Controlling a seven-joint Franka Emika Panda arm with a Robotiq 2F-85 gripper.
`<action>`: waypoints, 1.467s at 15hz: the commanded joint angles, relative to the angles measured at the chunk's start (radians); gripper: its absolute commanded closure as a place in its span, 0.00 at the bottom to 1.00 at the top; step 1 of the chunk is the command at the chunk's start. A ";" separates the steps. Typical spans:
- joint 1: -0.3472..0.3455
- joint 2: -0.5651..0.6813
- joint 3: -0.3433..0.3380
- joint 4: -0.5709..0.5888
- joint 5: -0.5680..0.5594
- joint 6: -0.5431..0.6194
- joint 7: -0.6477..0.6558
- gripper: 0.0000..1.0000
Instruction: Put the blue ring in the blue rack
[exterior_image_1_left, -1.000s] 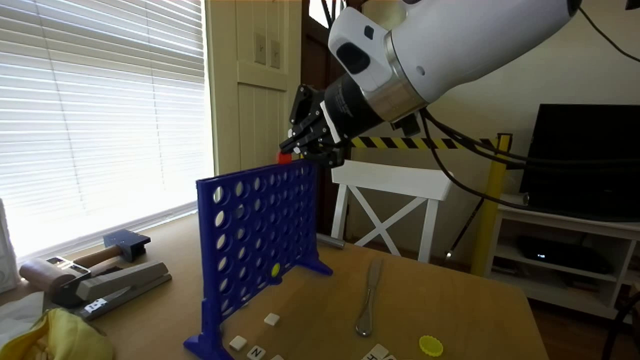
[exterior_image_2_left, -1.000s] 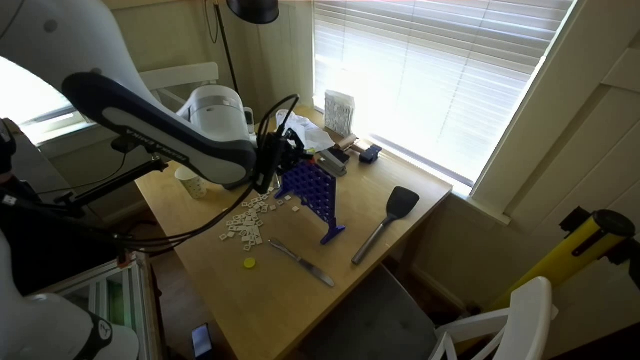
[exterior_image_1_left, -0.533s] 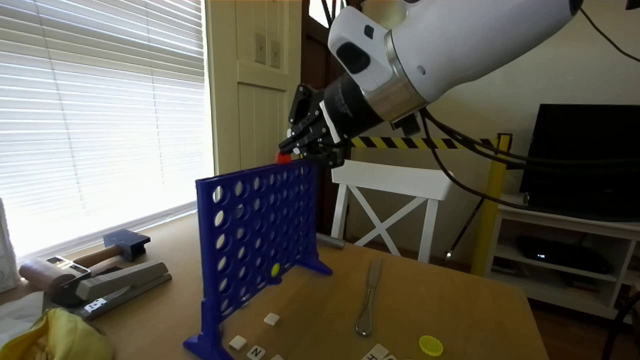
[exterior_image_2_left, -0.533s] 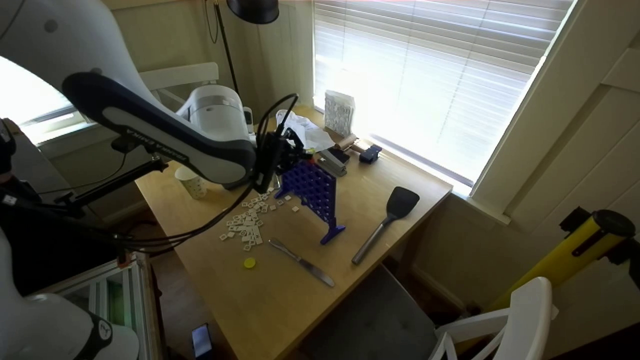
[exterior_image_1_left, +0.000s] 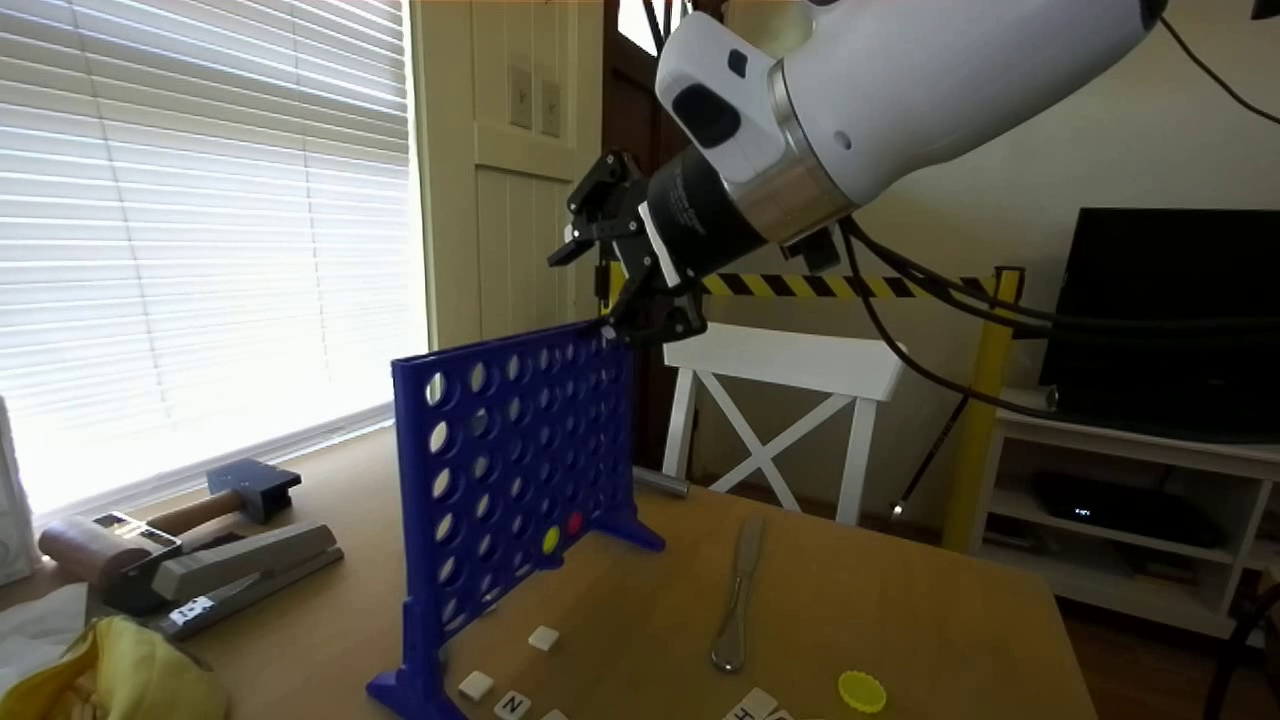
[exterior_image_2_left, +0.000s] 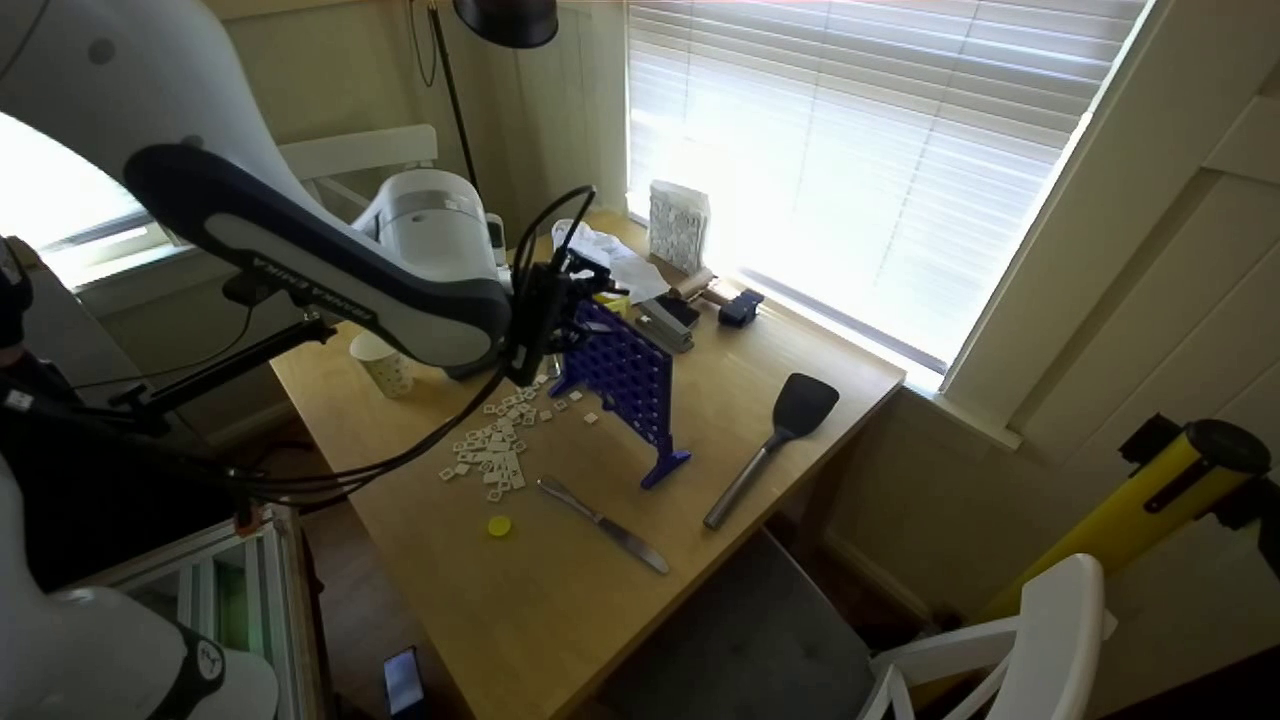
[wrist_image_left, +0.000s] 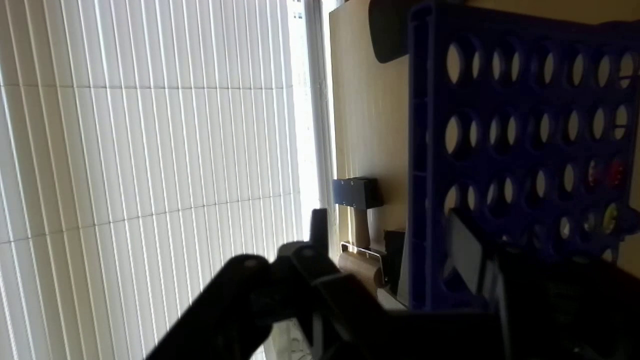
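The blue rack (exterior_image_1_left: 500, 455) stands upright on its side feet on the table and shows in both exterior views (exterior_image_2_left: 622, 372). Low inside it, in the column beside a yellow disc (exterior_image_1_left: 551, 540), sits a red token (exterior_image_1_left: 575, 522); the wrist view shows this red token (wrist_image_left: 616, 172) too, through the rack's holes. Over the rack's far top end, my gripper (exterior_image_1_left: 584, 292) has its fingers spread apart with nothing between them. Its lower finger overlaps the rack's top corner in view; whether they touch I cannot tell.
A stapler (exterior_image_1_left: 250, 578) and a hammer (exterior_image_1_left: 262, 490) lie by the window. A knife (exterior_image_1_left: 738, 600), a loose yellow disc (exterior_image_1_left: 862, 692), letter tiles (exterior_image_2_left: 495, 450), a spatula (exterior_image_2_left: 790, 430) and a cup (exterior_image_2_left: 382, 365) are on the table. A white chair (exterior_image_1_left: 780, 355) stands behind.
The jaws have opened and let go of the red token. It has dropped from above the rack's top edge to low inside the rack. The arm has barely moved.
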 joint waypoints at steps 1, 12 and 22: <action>-0.024 -0.045 0.013 -0.021 0.006 0.025 -0.019 0.07; -0.404 -0.459 0.126 -0.359 0.556 0.562 -0.324 0.00; -0.601 -0.413 0.255 -0.361 0.526 0.551 -0.241 0.00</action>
